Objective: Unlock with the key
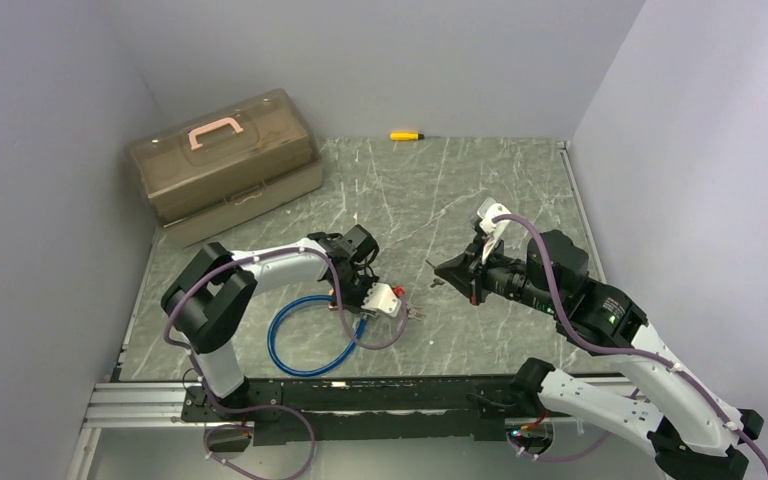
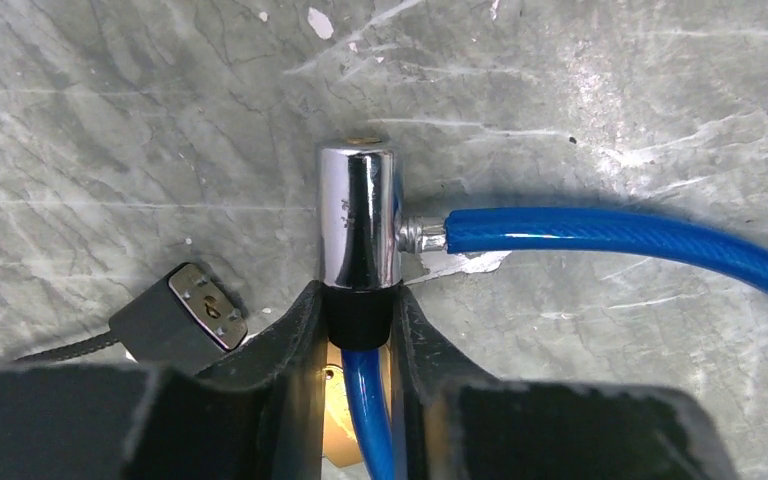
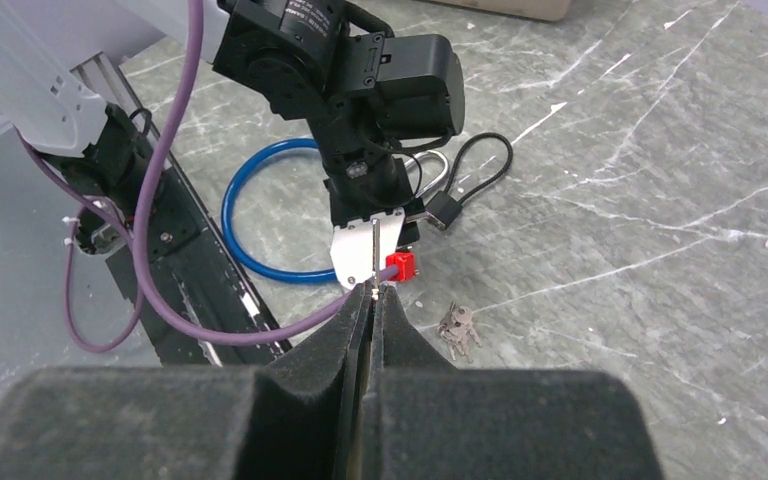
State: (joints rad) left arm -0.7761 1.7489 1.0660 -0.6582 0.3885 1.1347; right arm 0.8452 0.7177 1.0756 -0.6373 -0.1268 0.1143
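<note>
A blue cable lock (image 1: 295, 340) lies coiled on the table by my left arm. My left gripper (image 2: 360, 300) is shut on the black collar of its chrome lock cylinder (image 2: 358, 215), and the blue cable (image 2: 610, 235) runs out to the right. A small black padlock (image 2: 180, 310) with its keyhole showing lies just left of the fingers. My right gripper (image 3: 372, 295) is shut on a thin key (image 3: 374, 255) whose blade sticks out toward the left gripper (image 1: 355, 295). In the top view the right gripper (image 1: 442, 270) hovers a little to the right of the lock.
A bunch of spare keys (image 3: 457, 328) lies on the table between the arms. A brown tackle box (image 1: 225, 165) with a pink handle stands at the back left. A yellow screwdriver (image 1: 405, 135) lies by the back wall. A metal rail (image 1: 360, 395) runs along the near edge.
</note>
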